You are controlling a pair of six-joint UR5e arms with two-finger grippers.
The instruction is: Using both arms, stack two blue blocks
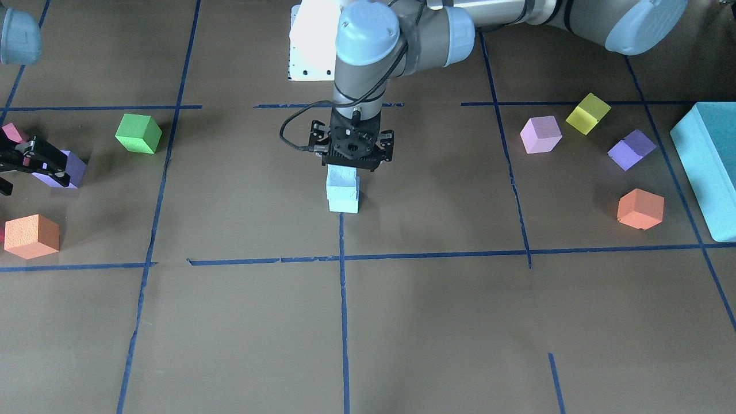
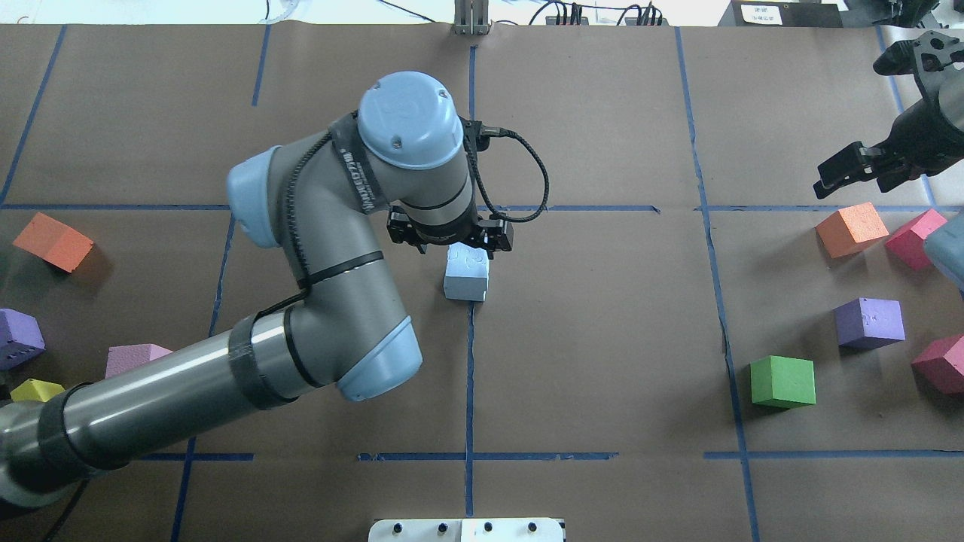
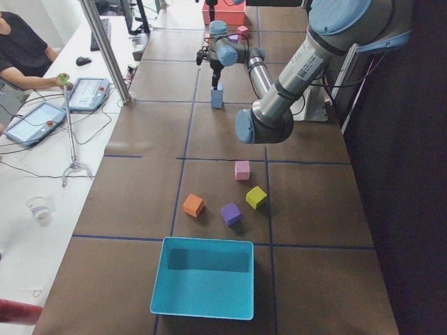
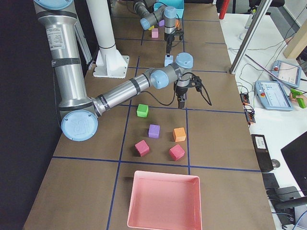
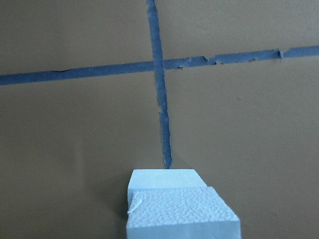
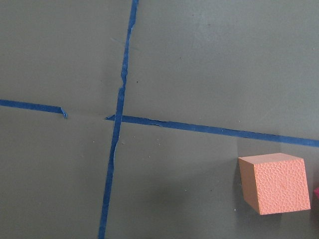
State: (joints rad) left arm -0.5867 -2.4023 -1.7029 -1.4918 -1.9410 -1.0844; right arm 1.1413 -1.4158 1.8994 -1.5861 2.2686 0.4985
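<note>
The two pale blue blocks are stacked at the table's centre on a blue tape line. The upper one (image 1: 342,177) (image 2: 468,262) sits on the lower one (image 1: 344,202) (image 2: 464,288), slightly offset. The left wrist view shows the upper block (image 5: 182,216) close by, with the lower one (image 5: 162,178) peeking out beyond it. My left gripper (image 1: 351,164) (image 2: 450,237) hangs straight down just above the stack and looks open, with no finger on the block's sides. My right gripper (image 2: 847,169) (image 1: 29,172) is open and empty, far off near the orange cube (image 2: 852,229) (image 6: 276,184).
Around the right gripper lie green (image 2: 783,382), purple (image 2: 870,322) and pink (image 2: 915,237) cubes. On the left arm's side lie orange (image 2: 53,241), purple (image 2: 19,337), pink (image 2: 135,355) and yellow (image 2: 34,390) cubes and a teal bin (image 1: 710,172). A pink tray (image 4: 163,201) stands at the table's right end.
</note>
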